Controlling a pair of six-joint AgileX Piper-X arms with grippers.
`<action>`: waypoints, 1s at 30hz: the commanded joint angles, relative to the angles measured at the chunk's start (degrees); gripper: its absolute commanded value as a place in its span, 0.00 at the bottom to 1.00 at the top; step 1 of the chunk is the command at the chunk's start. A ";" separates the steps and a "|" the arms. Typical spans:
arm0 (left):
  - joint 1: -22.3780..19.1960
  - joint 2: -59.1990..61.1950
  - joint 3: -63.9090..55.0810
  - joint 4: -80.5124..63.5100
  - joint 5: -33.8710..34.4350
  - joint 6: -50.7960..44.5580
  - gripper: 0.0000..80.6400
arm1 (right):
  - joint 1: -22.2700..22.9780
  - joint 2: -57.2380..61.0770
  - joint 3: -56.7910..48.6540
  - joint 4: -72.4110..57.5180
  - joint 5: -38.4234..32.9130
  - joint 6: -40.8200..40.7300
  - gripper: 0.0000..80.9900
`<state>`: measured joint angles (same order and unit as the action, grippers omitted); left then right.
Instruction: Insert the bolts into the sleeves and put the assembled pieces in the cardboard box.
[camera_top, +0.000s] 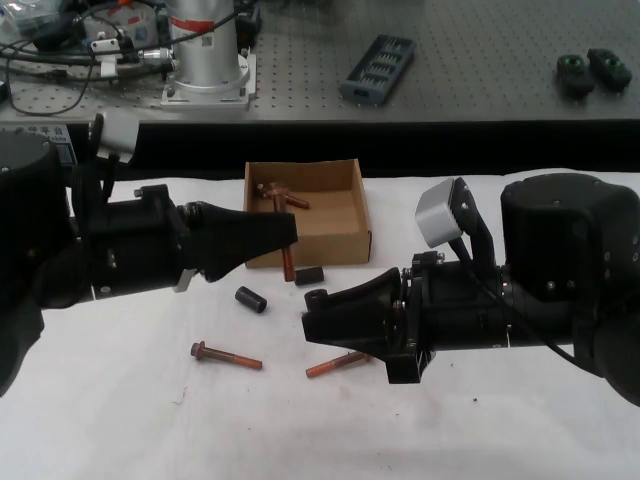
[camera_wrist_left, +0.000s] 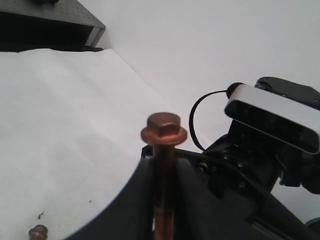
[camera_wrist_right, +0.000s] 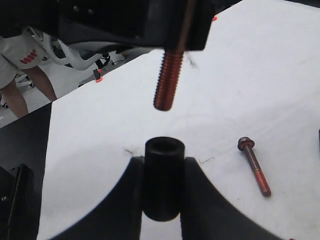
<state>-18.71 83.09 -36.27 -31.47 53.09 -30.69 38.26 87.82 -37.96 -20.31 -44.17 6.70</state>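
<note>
— Copper-coloured, that bolt (camera_wrist_left: 163, 150) in the left gripper (camera_top: 287, 236), yes? Its fingers are closed on the shank, with the hexagonal head up and the thread pointing down.

— Yes. And the right gripper (camera_wrist_right: 162, 200) is clamped around a black sleeve (camera_wrist_right: 164, 172), which it holds upright with the open mouth upward. The threaded tip hangs just above that mouth and does not touch it.

— Which step is this, in your opinion?

— I would say it is the insertion itself. Both pieces are in the grippers, one above the other, over the white cloth (camera_top: 120, 420) and just in front of the cardboard box (camera_top: 340, 245). The bolt is not yet inside the sleeve.

— What does the next move need?

— From the right wrist camera the bolt seems to lean a little. So I think the tip must be centred on the hole and the two axes made parallel before the pieces come together. If the thread catches on the rim, the sleeve could turn between the fingers.

— And how much remains after that?

— In the box lie some copper-coloured pieces (camera_top: 277, 192). They are probably assembled ones, but I cannot tell for sure. On the cloth, two loose sleeves (camera_top: 251, 299) and two loose bolts (camera_top: 226, 355) wait near the box, between the arms. I judge the task is about in the middle.
</note>
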 joint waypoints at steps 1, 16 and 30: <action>-1.79 0.17 -0.23 -0.76 -1.08 2.06 0.01 | -0.16 0.05 -0.09 -1.15 -0.49 0.16 0.06; -4.71 0.17 -0.23 -0.76 -5.34 2.78 0.01 | -0.16 0.05 -0.09 -0.95 -0.49 0.16 0.06; -4.71 0.17 -0.35 -5.13 -9.30 2.22 0.01 | -0.16 0.05 -0.09 -0.95 -0.49 0.16 0.06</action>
<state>-23.39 83.09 -36.27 -34.96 44.76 -28.53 38.26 87.82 -37.83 -20.40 -44.17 6.78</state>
